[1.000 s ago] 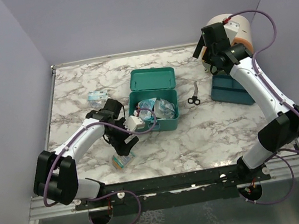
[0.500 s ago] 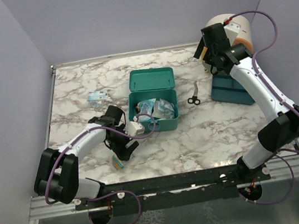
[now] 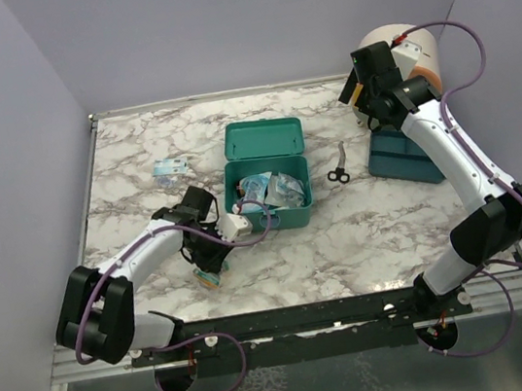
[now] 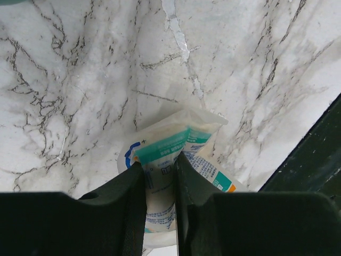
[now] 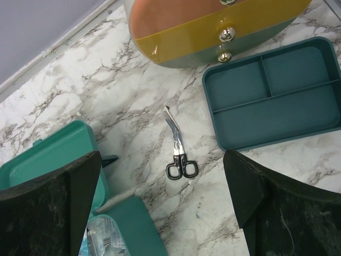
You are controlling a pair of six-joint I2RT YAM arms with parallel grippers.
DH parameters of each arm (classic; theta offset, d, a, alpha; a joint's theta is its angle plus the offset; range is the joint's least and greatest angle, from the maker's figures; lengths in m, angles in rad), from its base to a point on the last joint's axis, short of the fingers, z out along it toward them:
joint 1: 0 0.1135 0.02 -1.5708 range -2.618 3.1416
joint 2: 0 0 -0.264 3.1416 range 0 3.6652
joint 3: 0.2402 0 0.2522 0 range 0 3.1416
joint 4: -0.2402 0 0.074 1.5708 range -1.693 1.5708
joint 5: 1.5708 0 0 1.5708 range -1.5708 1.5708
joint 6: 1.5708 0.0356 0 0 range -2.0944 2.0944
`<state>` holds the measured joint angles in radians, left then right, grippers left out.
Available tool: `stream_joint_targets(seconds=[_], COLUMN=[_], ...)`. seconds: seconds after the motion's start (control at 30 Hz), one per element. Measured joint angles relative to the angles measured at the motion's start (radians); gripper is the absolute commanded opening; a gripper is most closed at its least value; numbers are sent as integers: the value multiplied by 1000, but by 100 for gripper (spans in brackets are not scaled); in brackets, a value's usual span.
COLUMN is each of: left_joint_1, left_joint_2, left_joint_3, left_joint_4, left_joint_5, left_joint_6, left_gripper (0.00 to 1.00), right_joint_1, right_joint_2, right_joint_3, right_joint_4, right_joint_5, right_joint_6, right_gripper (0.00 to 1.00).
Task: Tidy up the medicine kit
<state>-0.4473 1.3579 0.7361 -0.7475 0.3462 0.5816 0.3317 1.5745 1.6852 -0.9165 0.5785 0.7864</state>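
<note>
The medicine kit [image 3: 276,220] is a teal box standing open mid-table, lid [image 3: 266,140] laid back, with clear and blue packets inside. At the near left a white and teal sachet [image 3: 209,279] lies on the marble. My left gripper [image 3: 212,262] is down on it. In the left wrist view the sachet [image 4: 171,145] is pinched and crumpled between the two black fingers [image 4: 121,198] of that gripper [image 4: 160,164]. My right gripper [image 5: 160,184] hangs open and empty high above the back right, pointing toward the scissors [image 5: 178,148].
Black-handled scissors [image 3: 338,170] lie right of the kit. A shallow divided teal tray [image 3: 401,157] and a round cream, orange and yellow drawer unit [image 3: 413,48] stand at the back right. Another small packet [image 3: 170,167] lies at the back left. The table's dark front rail [image 4: 314,154] runs close by.
My left gripper has come down over the sachet and closed its fingers on it. The right arm has stayed still.
</note>
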Motion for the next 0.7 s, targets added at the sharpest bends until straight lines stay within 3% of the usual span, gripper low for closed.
stream_joint_targets(seconds=[0.37,0.7], left_joint_1=[0,14], left_joint_2=[-95,-167], left_joint_3=[90,224], left_joint_4=[-110,-255], left_joint_5=[0,-24], left_joint_6=[24,64], left_gripper=[24,8], right_joint_1=[0,0], right_joint_2=[0,0], right_joint_3=[-12,-47], right_joint_4=[0,4], right_joint_5=[-1,-1], right_joint_6=[14,21], right_gripper=[100,100])
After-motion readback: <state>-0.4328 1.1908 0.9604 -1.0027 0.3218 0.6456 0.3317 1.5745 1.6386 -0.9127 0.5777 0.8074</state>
